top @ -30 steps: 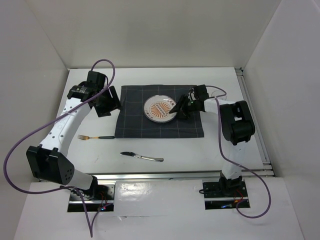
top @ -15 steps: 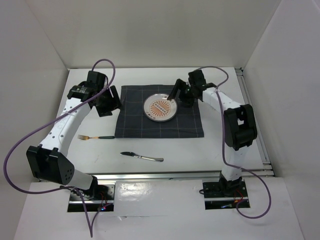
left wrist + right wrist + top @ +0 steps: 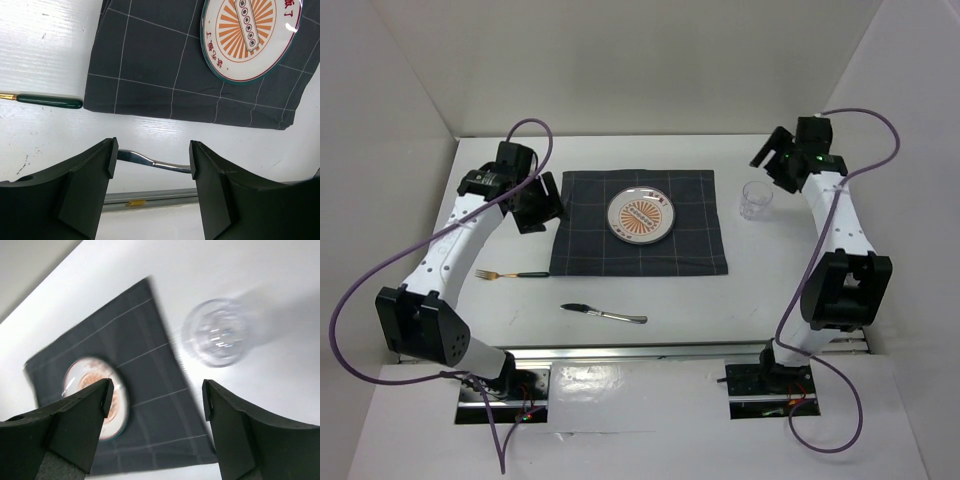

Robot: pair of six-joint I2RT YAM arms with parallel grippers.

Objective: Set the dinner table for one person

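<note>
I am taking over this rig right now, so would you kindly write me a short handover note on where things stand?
The left gripper is open and empty, hovering by the left edge of the dark grey cloth.
The right gripper is open and empty, raised near the clear glass.
The plate sits on the cloth. The clear glass stands on the white table, just right of the cloth's far right corner. The fork lies on the table left of the cloth; the knife lies in front of it.
Done: cloth and plate placed.
Left: probably the glass, fork and knife, to go beside the plate.
</note>
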